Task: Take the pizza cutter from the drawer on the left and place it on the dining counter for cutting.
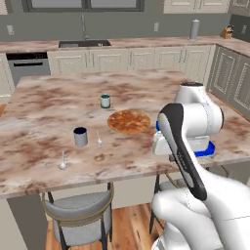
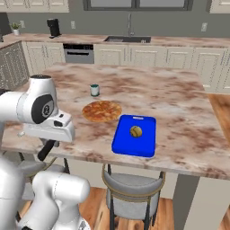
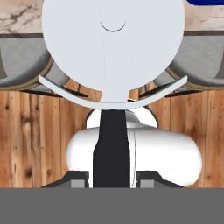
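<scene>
Gripper [image 3: 112,177] is clamping the pizza cutter [image 3: 112,83] by its black handle, hanging just off the near edge of the dining counter [image 1: 49,122], so only placement is remaining.

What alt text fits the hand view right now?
The claw grips the pizza cutter by its black handle, the big pale wheel pointing away. Behind it are two grey chairs, a wood floor, and the dining counter edge along the top.
</scene>
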Motion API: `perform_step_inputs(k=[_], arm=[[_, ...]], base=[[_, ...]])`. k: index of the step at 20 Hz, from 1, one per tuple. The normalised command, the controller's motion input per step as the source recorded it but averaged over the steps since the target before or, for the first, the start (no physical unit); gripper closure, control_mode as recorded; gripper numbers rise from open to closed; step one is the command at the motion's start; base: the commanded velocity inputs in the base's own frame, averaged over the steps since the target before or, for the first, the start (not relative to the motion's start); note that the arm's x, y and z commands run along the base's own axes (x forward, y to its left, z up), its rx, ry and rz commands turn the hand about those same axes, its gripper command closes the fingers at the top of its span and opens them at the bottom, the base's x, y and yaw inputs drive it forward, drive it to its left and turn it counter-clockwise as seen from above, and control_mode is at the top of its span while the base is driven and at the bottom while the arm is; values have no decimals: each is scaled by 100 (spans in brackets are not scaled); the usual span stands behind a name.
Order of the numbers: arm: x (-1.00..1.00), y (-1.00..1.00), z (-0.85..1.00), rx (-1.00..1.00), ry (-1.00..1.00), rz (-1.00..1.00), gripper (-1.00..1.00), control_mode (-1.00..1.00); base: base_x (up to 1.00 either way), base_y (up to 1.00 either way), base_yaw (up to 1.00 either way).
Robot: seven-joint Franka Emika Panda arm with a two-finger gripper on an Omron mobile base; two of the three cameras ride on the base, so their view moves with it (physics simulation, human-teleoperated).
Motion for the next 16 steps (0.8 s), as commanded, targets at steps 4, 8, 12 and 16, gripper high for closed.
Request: perform_step_inputs(k=[4, 8, 12, 16], arm=[[100, 75, 0, 0, 0, 0, 100, -100], [100, 15, 0, 0, 2, 0, 100, -100], [100, 0, -7, 0, 2, 0, 100, -100], [100, 0, -41, 0, 1, 0, 100, -100]], base=[[0, 0, 0], [0, 0, 0], [0, 0, 0], [0, 0, 0]])
